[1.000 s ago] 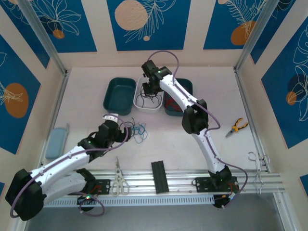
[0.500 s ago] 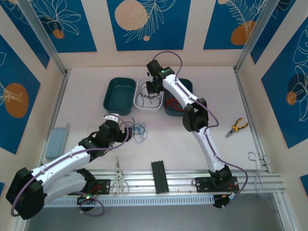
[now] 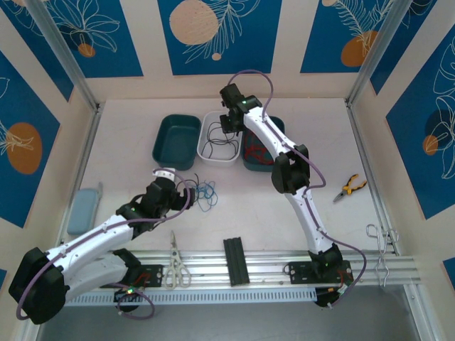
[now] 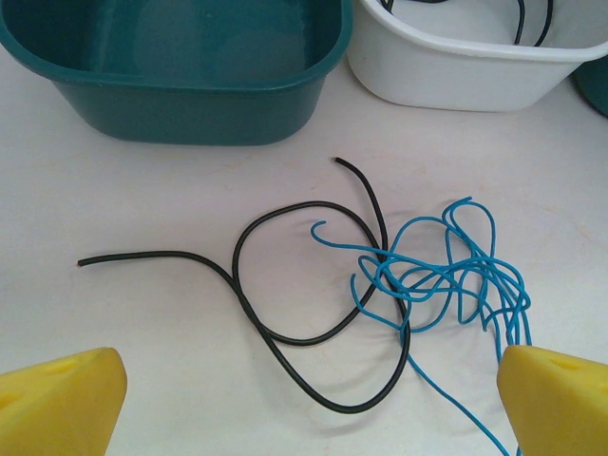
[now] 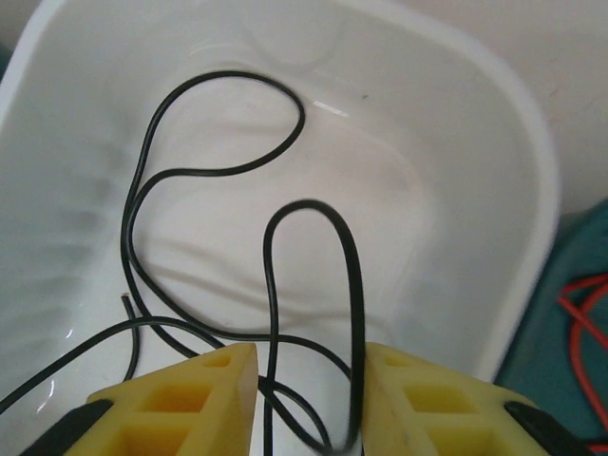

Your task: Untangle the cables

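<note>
Three tubs stand in a row at the far side of the counter [image 3: 128,170]: two teal ones [image 3: 162,135] [image 3: 250,165] with a white one [image 3: 217,160] between them. Bare counter lies to their right and left. One black cable [image 4: 171,253] and one blue cable [image 4: 427,275] lie tangled on the counter near the left teal tub. The left pincer [image 4: 304,380] is wide apart over them, holding nothing. Red cable [image 5: 579,313] lies in the right teal tub. The right pincer [image 5: 309,366] hangs over the white tub, slightly apart, with a black loop [image 5: 304,202] running between its fingers.
</note>
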Action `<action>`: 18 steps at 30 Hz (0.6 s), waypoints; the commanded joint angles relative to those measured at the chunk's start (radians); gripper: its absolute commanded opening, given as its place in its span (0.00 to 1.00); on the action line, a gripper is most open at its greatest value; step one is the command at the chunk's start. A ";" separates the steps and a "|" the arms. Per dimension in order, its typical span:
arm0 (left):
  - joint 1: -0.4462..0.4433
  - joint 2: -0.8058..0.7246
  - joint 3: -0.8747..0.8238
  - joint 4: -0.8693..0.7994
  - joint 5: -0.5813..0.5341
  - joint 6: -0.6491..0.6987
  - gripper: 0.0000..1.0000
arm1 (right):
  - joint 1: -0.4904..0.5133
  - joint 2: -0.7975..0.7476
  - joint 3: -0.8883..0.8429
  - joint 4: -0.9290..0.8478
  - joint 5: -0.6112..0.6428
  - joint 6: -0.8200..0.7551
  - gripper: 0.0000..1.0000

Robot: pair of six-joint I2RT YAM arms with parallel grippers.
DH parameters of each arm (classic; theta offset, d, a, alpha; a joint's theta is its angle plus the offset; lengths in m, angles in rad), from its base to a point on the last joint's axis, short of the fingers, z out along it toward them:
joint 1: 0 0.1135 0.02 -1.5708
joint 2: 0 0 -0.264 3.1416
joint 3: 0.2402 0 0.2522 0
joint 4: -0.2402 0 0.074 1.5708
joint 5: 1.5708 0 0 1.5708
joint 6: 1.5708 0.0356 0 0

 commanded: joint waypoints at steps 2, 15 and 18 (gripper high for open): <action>0.012 -0.004 -0.013 0.010 0.012 -0.012 1.00 | 0.004 -0.108 -0.004 -0.014 0.088 -0.020 0.35; 0.024 -0.011 -0.017 0.008 0.009 -0.033 1.00 | 0.064 -0.268 -0.129 -0.011 0.060 0.034 0.36; 0.039 -0.017 -0.025 0.012 0.017 -0.050 1.00 | 0.098 -0.340 -0.222 0.009 0.040 0.056 0.36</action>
